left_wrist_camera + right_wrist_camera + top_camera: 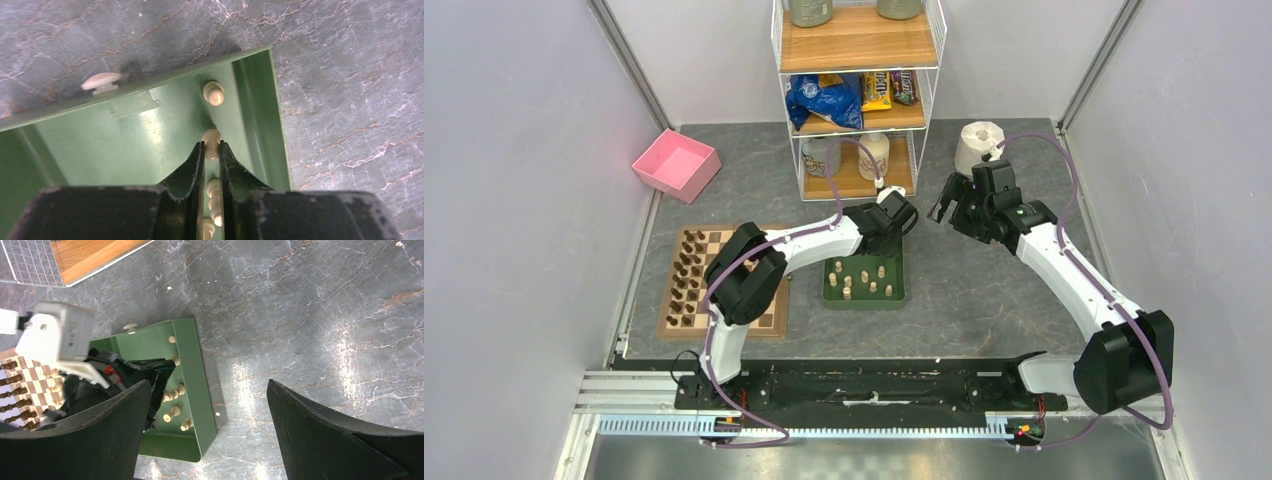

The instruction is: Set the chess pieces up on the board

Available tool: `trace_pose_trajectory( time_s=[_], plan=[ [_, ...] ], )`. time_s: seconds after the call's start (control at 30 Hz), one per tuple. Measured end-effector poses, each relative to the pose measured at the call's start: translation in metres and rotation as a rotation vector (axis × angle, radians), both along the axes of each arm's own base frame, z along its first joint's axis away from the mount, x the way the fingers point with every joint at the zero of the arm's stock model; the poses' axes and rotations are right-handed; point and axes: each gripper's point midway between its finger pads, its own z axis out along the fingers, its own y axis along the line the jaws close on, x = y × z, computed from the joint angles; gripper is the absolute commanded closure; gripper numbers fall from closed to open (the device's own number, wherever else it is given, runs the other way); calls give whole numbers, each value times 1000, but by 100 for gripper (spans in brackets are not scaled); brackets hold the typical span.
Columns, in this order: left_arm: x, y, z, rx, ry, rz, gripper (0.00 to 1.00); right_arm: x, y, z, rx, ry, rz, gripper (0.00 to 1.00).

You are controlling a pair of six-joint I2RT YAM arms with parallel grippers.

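Several cream chess pieces (864,280) stand loose in the green tray (260,100) on the tabletop, just right of the board (769,322), whose left columns carry dark pieces (686,280). The left end effector (212,150) reaches into the tray's far right corner, jaws narrowed to a slit and pinching one cream pawn (212,137), likely for transfer to the board. The right end effector (210,387) hangs wide open and empty, right of the tray, out of the way.
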Motion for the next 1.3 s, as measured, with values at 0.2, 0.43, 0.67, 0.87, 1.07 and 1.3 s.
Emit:
trace_pose_trajectory(
  time_s=[0.2,0.43,0.67,0.87,1.07,1.3],
  plan=[
    [0,17,45,-24,-88,36,98,0,0,-2,-2,7,-1,6],
    [-5,73,123,-107,-241,153,98,0,1,-4,2,12,3,6],
    [-51,170,127,-69,-271,346,98,0,2,-7,5,24,6,6],
    [-109,229,72,21,-148,454,98,-1,7,-10,24,42,19,6],
    [-138,258,44,100,-63,552,98,-1,9,-11,32,49,23,6],
    [-142,277,31,129,-38,645,98,-1,10,-12,40,54,23,6]
  ],
)
